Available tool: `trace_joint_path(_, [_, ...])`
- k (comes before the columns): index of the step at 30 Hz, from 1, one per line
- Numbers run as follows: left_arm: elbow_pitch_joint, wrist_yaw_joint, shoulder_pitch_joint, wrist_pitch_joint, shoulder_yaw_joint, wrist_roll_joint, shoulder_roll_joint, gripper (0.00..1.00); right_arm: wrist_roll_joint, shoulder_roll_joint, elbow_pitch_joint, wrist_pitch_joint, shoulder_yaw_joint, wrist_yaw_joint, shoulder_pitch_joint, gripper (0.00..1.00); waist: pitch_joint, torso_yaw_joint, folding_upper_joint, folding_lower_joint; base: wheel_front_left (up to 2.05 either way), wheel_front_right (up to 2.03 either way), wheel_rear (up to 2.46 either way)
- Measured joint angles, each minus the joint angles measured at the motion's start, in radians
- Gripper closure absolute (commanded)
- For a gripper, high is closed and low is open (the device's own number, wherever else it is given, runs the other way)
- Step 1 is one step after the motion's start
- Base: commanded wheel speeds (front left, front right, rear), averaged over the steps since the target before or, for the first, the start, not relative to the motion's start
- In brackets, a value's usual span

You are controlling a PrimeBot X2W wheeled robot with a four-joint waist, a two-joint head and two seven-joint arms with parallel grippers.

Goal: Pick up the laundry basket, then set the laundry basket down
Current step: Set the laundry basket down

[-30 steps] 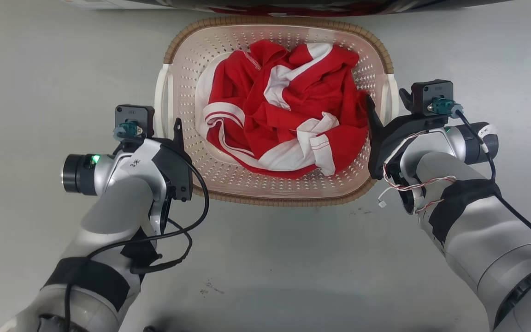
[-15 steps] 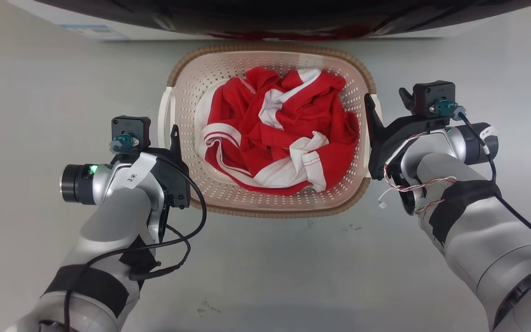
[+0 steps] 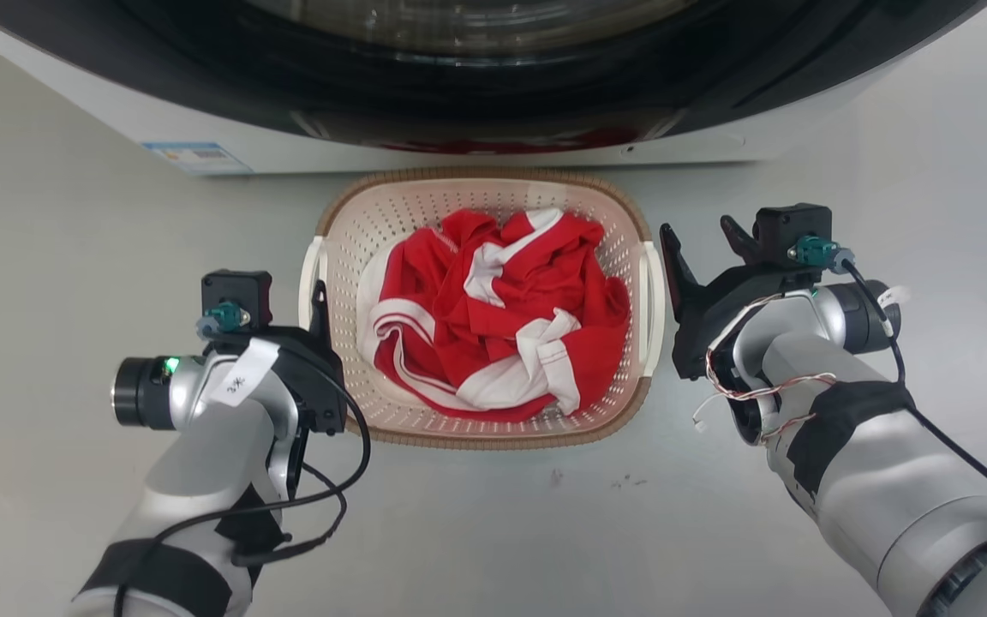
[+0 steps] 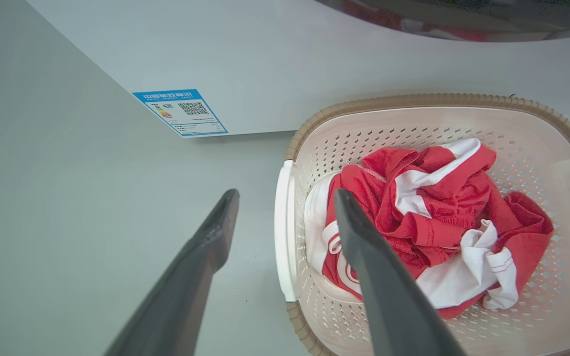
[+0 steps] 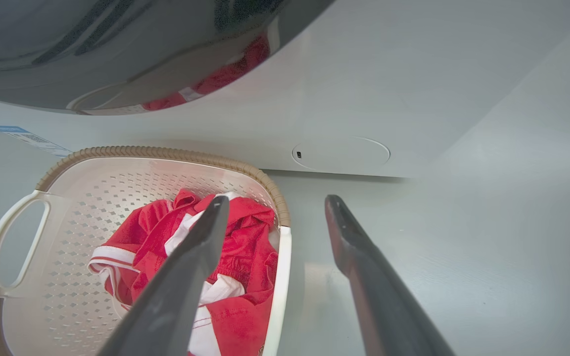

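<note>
The laundry basket (image 3: 425, 210) is sitting on the floor (image 3: 493, 531) while the left gripper (image 4: 285, 197) and right gripper (image 5: 276, 200) are hanging by its sides, fingers spread apart.

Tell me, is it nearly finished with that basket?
Nearly, it seems. The laundry basket sits on the floor by the washing machine, just as it did a second ago. In hand: left hand and right hand open, fingers astride each white handle, gripping nothing. Left: pulling both hands clear.
</note>
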Motion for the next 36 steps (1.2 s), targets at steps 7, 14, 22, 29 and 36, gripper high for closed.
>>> trace_joint_path(7, [-0.066,0.001,0.071,0.000,0.026,0.006,0.011,0.00,0.000,-0.012,-0.047,0.000,-0.047,0.000,0.070,0.00,-0.080,-0.011,0.0000,0.0000,0.00,0.00,0.00])
trace_joint_path(14, [-0.176,0.010,0.188,0.000,0.065,0.040,0.038,0.00,-0.003,-0.048,-0.127,0.000,-0.121,-0.014,0.188,0.00,-0.194,-0.021,0.0000,-0.0002,0.00,0.00,0.00])
trace_joint_path(22, [-0.311,0.020,0.337,0.000,0.126,0.077,0.065,0.00,-0.056,-0.072,-0.239,0.000,-0.181,-0.037,0.326,0.00,-0.312,-0.028,-0.0001,-0.0002,0.00,0.00,0.00])
trace_joint_path(29, [-0.444,0.028,0.497,0.000,0.188,0.128,0.095,0.00,-0.111,-0.095,-0.369,0.000,-0.243,-0.063,0.465,0.00,-0.409,-0.035,-0.0001,-0.0001,0.00,0.00,0.00])
trace_joint_path(36, [-0.555,0.028,0.660,0.000,0.319,0.193,0.109,0.00,-0.179,-0.130,-0.512,0.000,-0.319,-0.078,0.615,0.00,-0.489,-0.045,-0.0001,-0.0001,0.00,0.00,0.00])
